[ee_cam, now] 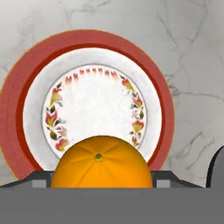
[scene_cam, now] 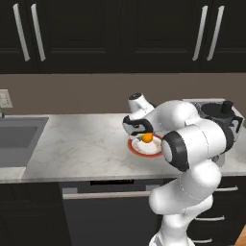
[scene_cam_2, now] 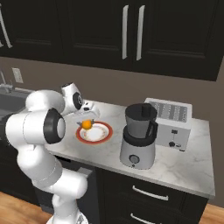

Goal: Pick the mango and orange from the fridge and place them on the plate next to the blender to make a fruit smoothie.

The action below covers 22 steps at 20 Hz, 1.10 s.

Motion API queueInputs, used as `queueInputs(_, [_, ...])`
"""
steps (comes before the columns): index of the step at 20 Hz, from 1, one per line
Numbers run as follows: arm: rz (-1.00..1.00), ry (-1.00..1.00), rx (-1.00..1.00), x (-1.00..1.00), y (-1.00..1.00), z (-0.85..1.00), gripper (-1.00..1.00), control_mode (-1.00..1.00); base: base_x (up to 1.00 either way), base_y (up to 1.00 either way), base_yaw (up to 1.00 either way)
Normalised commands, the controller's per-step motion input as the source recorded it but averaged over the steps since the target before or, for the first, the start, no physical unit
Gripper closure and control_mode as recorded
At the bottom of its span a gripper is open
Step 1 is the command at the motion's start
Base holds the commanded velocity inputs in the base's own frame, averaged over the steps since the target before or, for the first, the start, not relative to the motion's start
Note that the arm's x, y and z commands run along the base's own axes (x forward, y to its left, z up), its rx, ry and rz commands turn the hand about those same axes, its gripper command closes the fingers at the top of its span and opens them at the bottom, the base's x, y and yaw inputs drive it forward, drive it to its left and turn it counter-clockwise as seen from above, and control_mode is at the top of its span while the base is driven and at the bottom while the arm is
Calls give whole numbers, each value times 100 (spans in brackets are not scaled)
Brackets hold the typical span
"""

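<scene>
My gripper (scene_cam: 145, 134) is shut on the orange (scene_cam: 147, 138), a uniformly bright orange ball with a small stem dot (ee_cam: 99, 156). It holds the fruit low over the plate (scene_cam: 132, 147), which has a red rim and a pale centre with a floral ring (ee_cam: 13, 109). From the right, the orange (scene_cam_2: 87, 124) hangs over the left part of the plate (scene_cam_2: 107, 131). I cannot tell whether fruit and plate touch. The blender (scene_cam_2: 139, 135) stands just right of the plate. The plate bears no other fruit. The mango and the fridge are out of view.
A silver toaster (scene_cam_2: 169, 122) sits behind the blender against the wall. A sink (scene_cam: 19, 137) is set into the marble counter (scene_cam: 81, 144) at the far left. Dark cabinets hang above and drawers run below the counter edge.
</scene>
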Motion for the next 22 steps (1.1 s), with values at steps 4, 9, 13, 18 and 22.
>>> queueInputs(4, [1,0,0,34,-8,-56,100,-100,0,0,0])
queueInputs(9, [2,0,0,8,-12,-70,100,-100,0,0,0])
queueInputs(13, [1,0,1,17,-17,-46,100,-100,0,0,0])
queueInputs(18, [0,0,3,28,-6,-12,-100,-100,0,0,0])
queueInputs(22, [0,-2,6,-1,-25,0,-100,-100,0,0,0])
